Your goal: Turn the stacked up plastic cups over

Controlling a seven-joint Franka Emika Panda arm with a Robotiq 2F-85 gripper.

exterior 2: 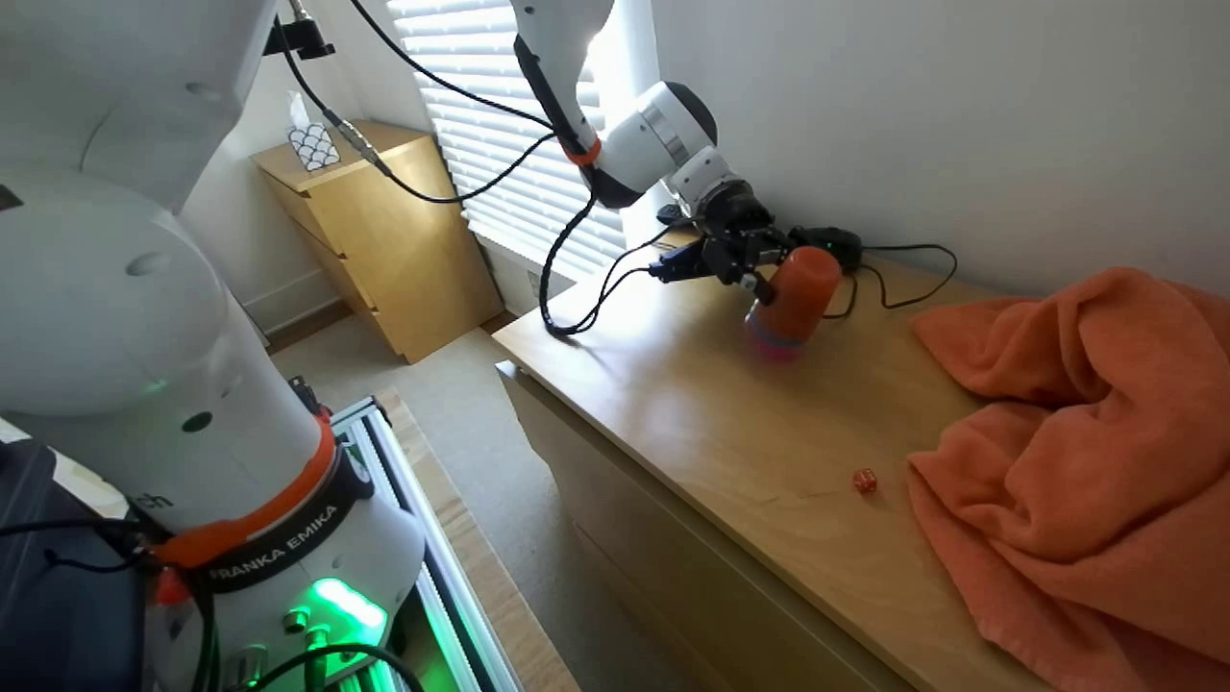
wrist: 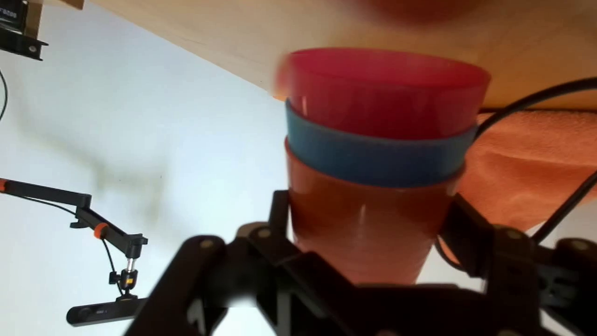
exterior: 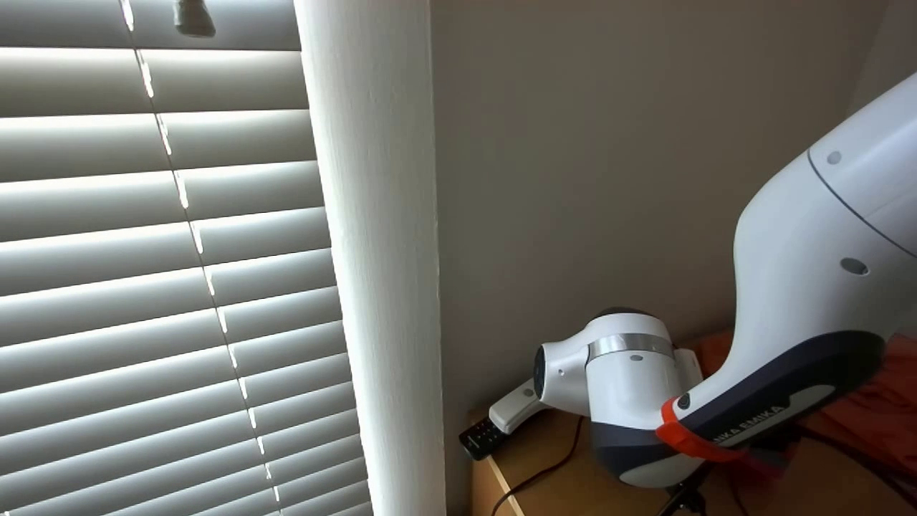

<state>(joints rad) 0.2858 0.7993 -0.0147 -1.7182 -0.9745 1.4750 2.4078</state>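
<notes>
The stacked plastic cups show orange outermost [exterior 2: 805, 284], with blue and pink rims at the mouth end. In an exterior view the stack is tilted with its mouth down, just over or on the wooden top; I cannot tell whether it touches. In the wrist view the orange cup [wrist: 364, 238], the blue rim [wrist: 378, 158] and the pink rim [wrist: 387, 105] show clearly. My gripper [wrist: 369, 205] is shut around the sides of the orange cup, one finger on each side. The gripper also shows in an exterior view [exterior 2: 759, 281]. The orange cup's base is partly hidden by the gripper.
An orange blanket [exterior 2: 1086, 461] lies on the wooden top [exterior 2: 673, 413]. A red die [exterior 2: 865, 481] lies to the left of it. A black device with a cable [exterior 2: 836, 245] is near the wall behind the stack. A remote [exterior: 483, 437] lies by the arm near window blinds [exterior: 179, 287].
</notes>
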